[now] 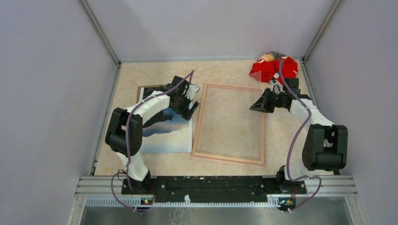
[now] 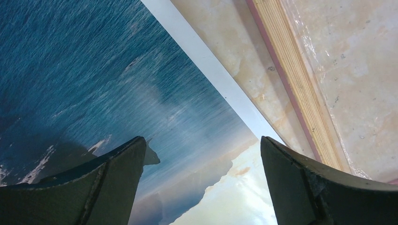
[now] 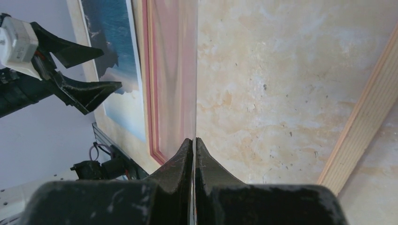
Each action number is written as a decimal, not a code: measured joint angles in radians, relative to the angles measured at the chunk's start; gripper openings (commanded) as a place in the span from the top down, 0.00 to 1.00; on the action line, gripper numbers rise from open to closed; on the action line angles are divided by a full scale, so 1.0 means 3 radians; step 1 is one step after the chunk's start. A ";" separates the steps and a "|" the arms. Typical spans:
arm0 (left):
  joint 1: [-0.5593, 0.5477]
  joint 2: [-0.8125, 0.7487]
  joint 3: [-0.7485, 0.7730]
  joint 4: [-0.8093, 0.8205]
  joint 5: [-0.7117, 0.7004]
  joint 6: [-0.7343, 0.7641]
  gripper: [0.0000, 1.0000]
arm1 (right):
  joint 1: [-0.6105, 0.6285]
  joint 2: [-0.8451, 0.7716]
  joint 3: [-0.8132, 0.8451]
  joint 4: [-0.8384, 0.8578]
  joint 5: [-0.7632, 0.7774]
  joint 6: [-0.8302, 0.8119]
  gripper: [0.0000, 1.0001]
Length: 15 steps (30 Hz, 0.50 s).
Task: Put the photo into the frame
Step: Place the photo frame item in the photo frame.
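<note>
The photo (image 1: pixel 164 138) of sea and mountains lies face up on the table's left side, also seen in the wrist views (image 2: pixel 94 70) (image 3: pixel 112 42). The frame (image 1: pixel 228 158) lies flat beside it, pale wood side up (image 2: pixel 295 84) (image 3: pixel 366 126). My left gripper (image 1: pixel 191 102) hovers open over the photo's right edge (image 2: pixel 202 140), with nothing between its fingers. My right gripper (image 1: pixel 253 107) is just inside the frame's right rail. It is shut (image 3: pixel 194 139) on the edge of a thin clear sheet (image 3: pixel 180 70), which stands edge-on and mirrors pink.
A brown backing board (image 1: pixel 149 87) shows under the photo's far edge. A crumpled red thing (image 1: pixel 274 68) sits in the back right corner. Grey walls close in the table on three sides. The arms' mounting rail (image 1: pixel 211 185) runs along the near edge.
</note>
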 measured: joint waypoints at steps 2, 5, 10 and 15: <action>-0.0006 0.0001 0.0000 -0.0001 0.0000 0.0000 0.02 | -0.0001 0.0014 0.0056 -0.0014 -0.0017 -0.0015 1.00; -0.0020 0.0003 0.0000 -0.0005 0.0001 0.0000 0.02 | -0.0001 0.0020 0.0084 -0.0006 -0.0034 -0.0017 1.00; -0.0039 0.0003 0.0000 -0.0006 0.0025 -0.0001 0.02 | -0.0001 0.0019 -0.0014 0.0174 -0.0130 0.0090 1.00; -0.0103 0.0003 -0.0103 0.0064 0.0177 -0.0019 0.03 | -0.0001 -0.0024 -0.0361 0.0497 -0.0267 0.0366 1.00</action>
